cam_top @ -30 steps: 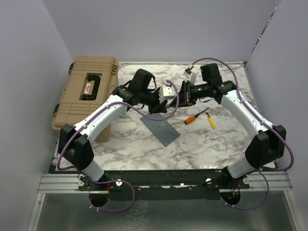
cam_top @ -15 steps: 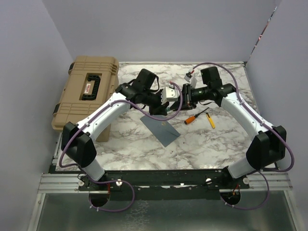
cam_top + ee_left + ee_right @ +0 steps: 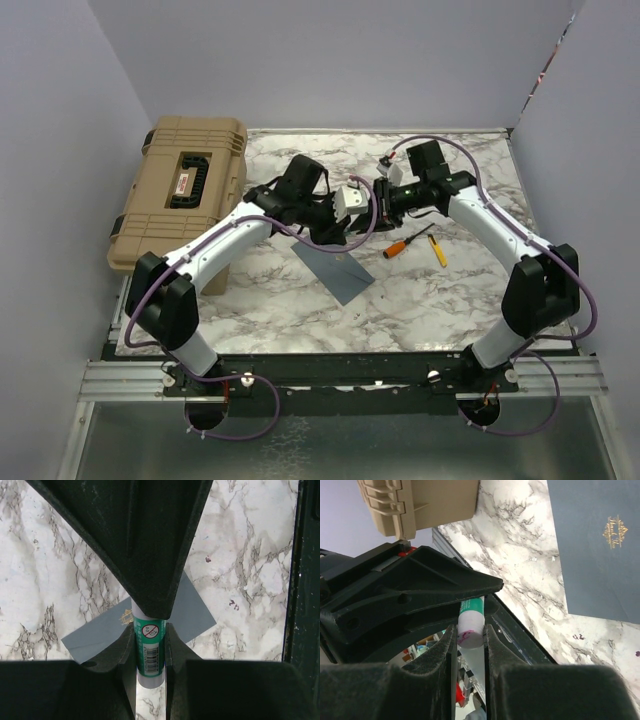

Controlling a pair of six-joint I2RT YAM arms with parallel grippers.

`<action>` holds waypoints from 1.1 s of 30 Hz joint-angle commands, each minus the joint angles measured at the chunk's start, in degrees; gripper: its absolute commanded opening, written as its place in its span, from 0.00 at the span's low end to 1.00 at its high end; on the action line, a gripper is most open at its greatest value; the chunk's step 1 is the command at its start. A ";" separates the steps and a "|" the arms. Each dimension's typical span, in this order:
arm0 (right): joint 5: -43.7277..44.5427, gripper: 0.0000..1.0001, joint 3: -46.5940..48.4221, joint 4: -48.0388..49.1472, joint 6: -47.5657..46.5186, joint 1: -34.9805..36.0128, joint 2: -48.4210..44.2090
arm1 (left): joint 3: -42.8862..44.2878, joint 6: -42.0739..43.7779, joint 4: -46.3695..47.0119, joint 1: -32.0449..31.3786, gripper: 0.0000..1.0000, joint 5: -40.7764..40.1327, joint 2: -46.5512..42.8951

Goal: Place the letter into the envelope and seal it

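Three lavender walls close in a white-marbled bench. A tan hard case sits at its left edge. Both arms meet in the air above mid-bench. The slate-blue envelope lies flat under them, gold emblem up, touched by neither. Letter not visible, likely already inside; flap state unclear. Left fingers are narrow, clamped on the barrel of a glue stick. Right fingers are narrow on its white end. Judged a two-arm hold to put the cap back on after gluing the flap. An orange-handled screwdriver and a small yellow tool lie near the envelope, unused.
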 commanded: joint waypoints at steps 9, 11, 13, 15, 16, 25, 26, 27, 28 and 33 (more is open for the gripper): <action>12.06 0.29 10.24 -10.48 -2.38 2.29 -1.13 | -12.24 -14.27 42.03 -4.10 0.00 -3.61 -11.27; 13.67 0.44 10.24 -8.08 -0.65 0.49 -3.96 | -15.15 -18.79 44.76 -3.76 0.00 -5.56 -11.71; 14.42 0.54 9.75 -4.51 1.30 -0.79 -7.24 | -17.02 -23.11 46.80 -3.49 0.00 -7.74 -12.01; 17.50 0.64 9.48 -1.98 3.11 -0.97 -10.46 | -17.57 -27.24 47.08 -3.37 0.00 -8.96 -11.98; 19.68 0.67 9.14 -1.43 3.83 -0.97 -12.06 | -17.52 -29.40 46.66 -3.36 0.00 -9.47 -12.04; 41.41 0.77 0.71 -1.87 6.05 -1.06 -24.10 | -19.14 -46.93 40.29 -3.28 0.00 -14.54 -12.00; 43.28 0.77 -0.39 -2.02 6.10 -1.08 -24.87 | -19.50 -49.70 40.41 -3.33 0.00 -15.83 -11.38; 45.14 0.77 -1.63 -2.45 6.21 -1.06 -25.51 | -19.79 -52.39 40.51 -3.44 0.00 -16.41 -10.31; 47.07 0.76 -2.30 -3.25 6.30 -1.06 -25.75 | -20.05 -54.81 40.51 -3.57 0.00 -16.90 -9.10; 57.70 0.74 -5.69 -10.07 8.08 -1.06 -25.03 | -17.99 -61.19 39.13 -8.22 0.00 -21.74 0.11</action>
